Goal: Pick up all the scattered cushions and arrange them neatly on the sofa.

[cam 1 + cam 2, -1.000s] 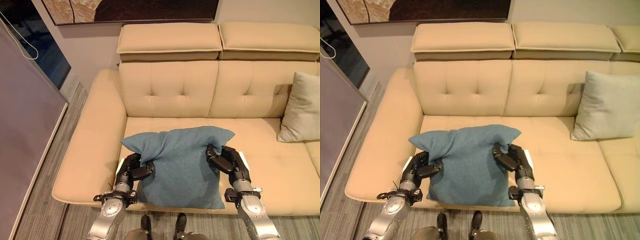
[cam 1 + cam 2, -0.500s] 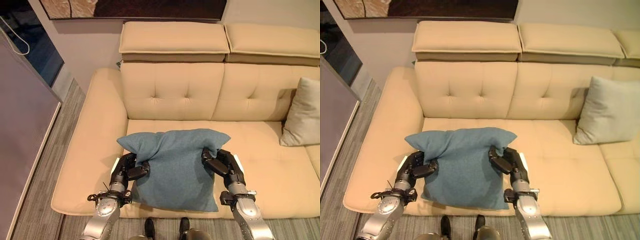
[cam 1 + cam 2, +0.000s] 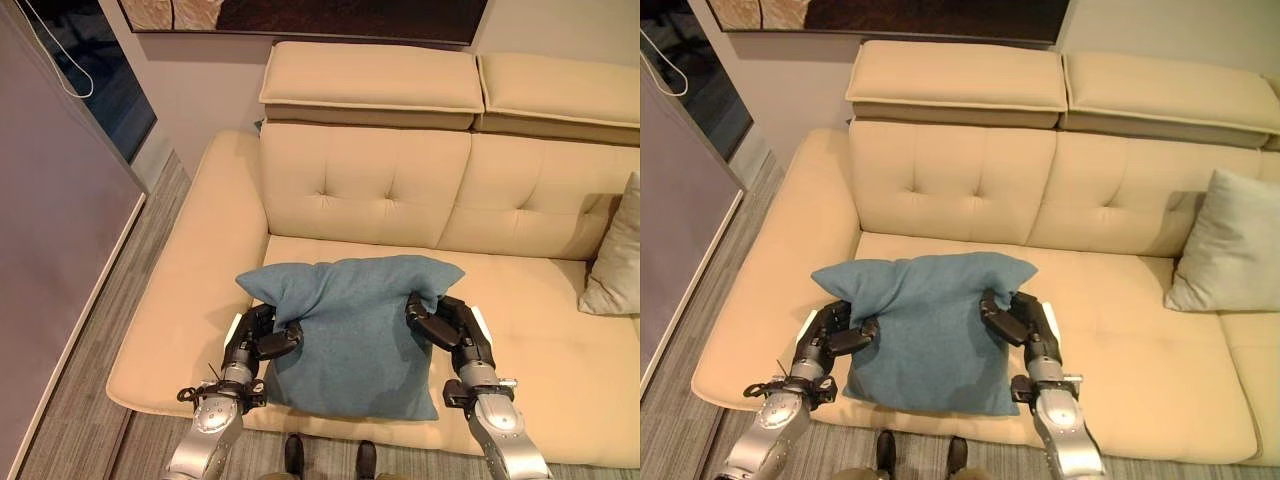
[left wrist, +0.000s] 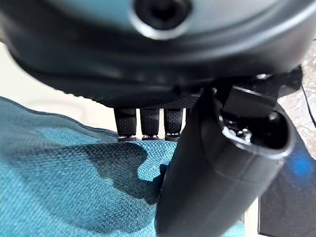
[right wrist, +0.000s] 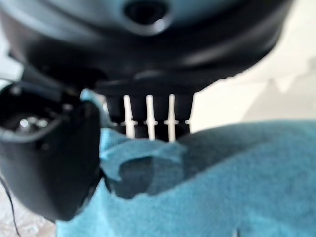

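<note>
A blue cushion (image 3: 355, 335) hangs upright over the front of the beige sofa's seat (image 3: 530, 330), held by both sides. My left hand (image 3: 258, 340) pinches its left edge between thumb and curled fingers. My right hand (image 3: 447, 325) pinches the right edge the same way. The left wrist view has blue cloth (image 4: 64, 187) under my thumb (image 4: 212, 168). In the right wrist view the cushion's edge (image 5: 148, 163) is bunched between thumb and fingers. A light grey cushion (image 3: 1228, 245) leans against the sofa back at the right.
The sofa has a tufted back (image 3: 360, 190), raised headrests (image 3: 370, 80) and a wide left armrest (image 3: 190, 270). A grey panel (image 3: 55, 250) stands at the left over striped grey flooring (image 3: 75, 420). A dark framed picture (image 3: 300, 15) hangs on the wall.
The camera has shifted, so the sofa sits further right in the picture. Both hands keep the same hold on the blue cushion, which sits at about the same height in the picture as before.
</note>
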Motion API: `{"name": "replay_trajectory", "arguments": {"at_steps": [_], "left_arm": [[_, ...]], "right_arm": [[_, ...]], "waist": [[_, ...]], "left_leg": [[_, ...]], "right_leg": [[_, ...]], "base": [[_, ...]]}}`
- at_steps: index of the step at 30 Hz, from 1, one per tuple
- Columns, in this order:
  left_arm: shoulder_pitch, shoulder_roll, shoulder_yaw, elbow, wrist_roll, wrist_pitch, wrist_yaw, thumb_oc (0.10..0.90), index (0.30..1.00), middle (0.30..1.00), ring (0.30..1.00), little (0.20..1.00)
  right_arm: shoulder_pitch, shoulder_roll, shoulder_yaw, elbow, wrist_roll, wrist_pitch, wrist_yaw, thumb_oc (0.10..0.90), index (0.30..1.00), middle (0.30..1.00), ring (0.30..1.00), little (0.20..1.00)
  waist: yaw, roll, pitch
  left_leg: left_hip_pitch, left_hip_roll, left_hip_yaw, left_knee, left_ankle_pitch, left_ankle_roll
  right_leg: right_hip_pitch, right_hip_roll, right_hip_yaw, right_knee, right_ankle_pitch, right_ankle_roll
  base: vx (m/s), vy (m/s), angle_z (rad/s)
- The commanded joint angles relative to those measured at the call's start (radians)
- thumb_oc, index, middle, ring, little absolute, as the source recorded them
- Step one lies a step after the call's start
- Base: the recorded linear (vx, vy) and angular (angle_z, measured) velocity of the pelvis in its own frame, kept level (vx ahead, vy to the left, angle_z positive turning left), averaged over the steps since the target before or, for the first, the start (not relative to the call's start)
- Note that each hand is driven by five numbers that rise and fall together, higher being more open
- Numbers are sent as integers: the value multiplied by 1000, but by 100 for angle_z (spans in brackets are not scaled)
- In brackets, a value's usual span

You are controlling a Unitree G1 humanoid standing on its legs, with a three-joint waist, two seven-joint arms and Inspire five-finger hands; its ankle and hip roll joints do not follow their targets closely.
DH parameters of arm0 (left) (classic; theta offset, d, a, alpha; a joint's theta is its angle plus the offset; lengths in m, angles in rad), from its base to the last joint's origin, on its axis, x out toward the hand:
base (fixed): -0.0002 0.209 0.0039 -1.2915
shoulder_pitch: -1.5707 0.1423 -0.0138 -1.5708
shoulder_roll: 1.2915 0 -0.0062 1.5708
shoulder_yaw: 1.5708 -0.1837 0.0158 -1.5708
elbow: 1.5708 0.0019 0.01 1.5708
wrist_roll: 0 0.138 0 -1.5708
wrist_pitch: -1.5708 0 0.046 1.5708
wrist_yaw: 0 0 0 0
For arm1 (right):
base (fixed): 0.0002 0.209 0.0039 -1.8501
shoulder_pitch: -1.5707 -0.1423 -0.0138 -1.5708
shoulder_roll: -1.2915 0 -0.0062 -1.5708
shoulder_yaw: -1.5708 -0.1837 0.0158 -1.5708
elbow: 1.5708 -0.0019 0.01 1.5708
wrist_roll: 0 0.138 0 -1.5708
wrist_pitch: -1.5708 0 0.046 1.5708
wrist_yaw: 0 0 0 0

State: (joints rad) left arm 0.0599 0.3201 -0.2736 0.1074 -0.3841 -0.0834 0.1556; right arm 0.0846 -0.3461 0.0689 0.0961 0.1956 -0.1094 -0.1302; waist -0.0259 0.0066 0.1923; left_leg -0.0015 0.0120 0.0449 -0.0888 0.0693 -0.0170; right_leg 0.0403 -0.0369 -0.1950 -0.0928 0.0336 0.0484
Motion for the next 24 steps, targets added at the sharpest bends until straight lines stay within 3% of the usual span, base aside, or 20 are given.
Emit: {"name": "replay_trajectory", "arguments": {"at_steps": [1,6,9,13,16,19,24], "left_arm": [[-157,-5,4,-97,31,-146,7,400,300,300,300,300],[-399,-16,-69,18,63,-174,105,400,300,300,300,300],[-652,8,-134,150,72,-193,175,400,300,300,300,300],[-903,52,-183,304,69,-218,245,400,300,300,300,300],[-997,76,-197,360,81,-224,268,400,300,300,300,300],[-1176,97,-245,475,101,-232,316,400,300,300,300,300],[-1302,100,-279,511,127,-239,362,400,300,300,300,300]], "right_arm": [[-124,-7,-39,-118,-28,-128,-52,400,300,300,300,300],[-362,-69,55,-29,-115,-139,-162,400,300,300,300,300],[-583,-114,132,89,-110,-135,-219,400,300,300,300,300],[-845,-161,204,244,-104,-132,-285,400,300,300,300,300],[-949,-177,227,312,-116,-134,-320,400,300,300,300,300],[-1124,-213,281,428,-172,-132,-407,400,300,300,300,300],[-1238,-239,316,518,-202,-121,-478,400,300,300,300,300]], "waist": [[-6,-35,-119],[-15,-19,-73],[-21,-10,-46],[-26,-2,-51],[-25,-1,-55],[-22,6,-54],[-18,13,-56]], "left_leg": [[30,-8,12,2,-109,-20],[-80,-5,0,2,-74,-25],[-180,-5,-6,2,-42,-33],[-286,-6,-7,2,-13,-47],[-329,-9,-6,2,4,-53],[-384,-8,-6,2,21,-67],[-436,-14,-12,2,39,-74]], "right_leg": [[-14,-47,3,5,-47,97],[-124,-46,10,5,-23,96],[-229,-41,25,5,10,97],[-330,-34,39,5,37,102],[-370,-33,42,5,47,104],[-425,-37,48,5,54,110],[-475,-39,45,5,66,113]], "base": [[-15,-23,4],[-140,-18,9],[-175,11,5],[-100,29,-3],[-41,21,-9],[-36,11,-10],[-7,1,-1]]}}
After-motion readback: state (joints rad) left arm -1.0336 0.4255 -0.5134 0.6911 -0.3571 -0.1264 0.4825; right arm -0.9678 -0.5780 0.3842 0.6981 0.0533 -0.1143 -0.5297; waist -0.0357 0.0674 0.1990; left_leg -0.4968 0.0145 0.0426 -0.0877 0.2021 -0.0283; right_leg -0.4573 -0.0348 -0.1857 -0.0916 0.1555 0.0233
